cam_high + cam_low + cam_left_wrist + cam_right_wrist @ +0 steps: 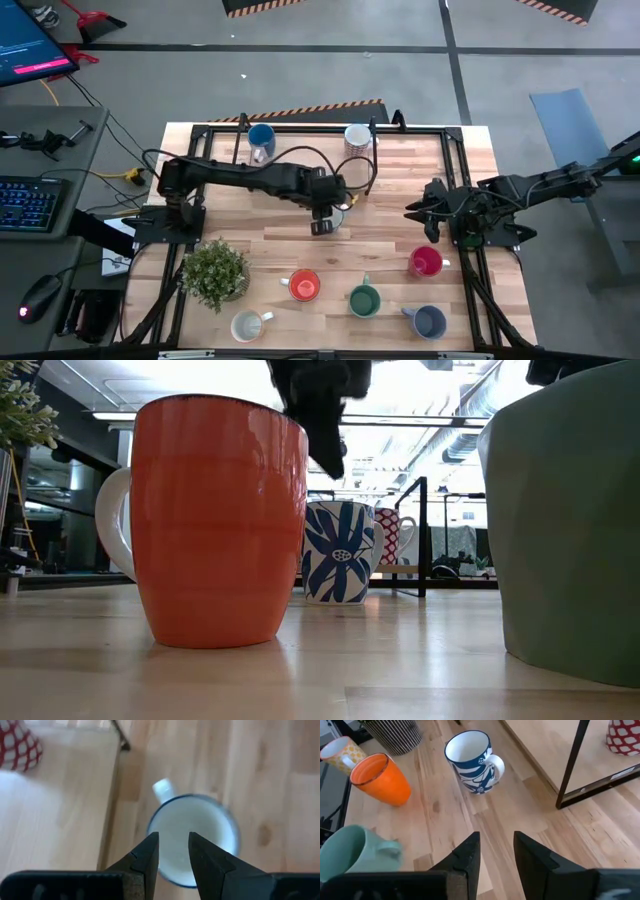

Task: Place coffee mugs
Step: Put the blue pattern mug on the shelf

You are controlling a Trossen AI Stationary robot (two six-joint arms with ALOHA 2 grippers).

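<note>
High view: the left pincer (322,226) is seen at bench (400,200) centre, directly over the blue-patterned mug (334,214). Left wrist view: 2 fingers (145,857) are parted a little, gripping nothing; the mug's mouth lies straight below. The right pincer (422,210) is parked right, slightly parted, empty.

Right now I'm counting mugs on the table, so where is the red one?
In the high view the red mug stands on the table's right side, just below the right gripper, with the green mug and slate-blue mug nearest.
</note>
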